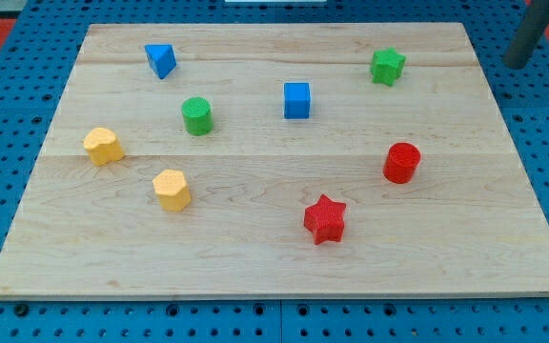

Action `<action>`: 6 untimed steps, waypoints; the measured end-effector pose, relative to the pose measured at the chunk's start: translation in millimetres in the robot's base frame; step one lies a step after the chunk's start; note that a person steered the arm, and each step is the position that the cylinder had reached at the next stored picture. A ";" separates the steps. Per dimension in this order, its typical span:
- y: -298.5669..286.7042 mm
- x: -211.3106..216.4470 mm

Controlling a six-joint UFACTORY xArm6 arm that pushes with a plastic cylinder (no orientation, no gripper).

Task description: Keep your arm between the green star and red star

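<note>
The green star lies near the board's top right. The red star lies lower, right of the middle. My rod comes down at the view's top right corner, and my tip is beyond the board's right edge, over the blue pegboard. The tip is to the right of the green star, well apart from it, and far up and right of the red star. It touches no block.
A red cylinder stands between the two stars, slightly right. A blue cube, a green cylinder, a blue triangle and two yellow blocks lie on the wooden board.
</note>
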State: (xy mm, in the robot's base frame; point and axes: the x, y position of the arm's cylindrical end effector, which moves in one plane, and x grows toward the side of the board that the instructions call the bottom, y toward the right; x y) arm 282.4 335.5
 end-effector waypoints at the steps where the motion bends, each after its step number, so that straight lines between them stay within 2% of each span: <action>1: 0.6 0.8; 2: 9.8 31.1; 3: -22.7 78.1; 4: -82.6 101.4; 5: -182.3 101.4; 6: -225.3 101.5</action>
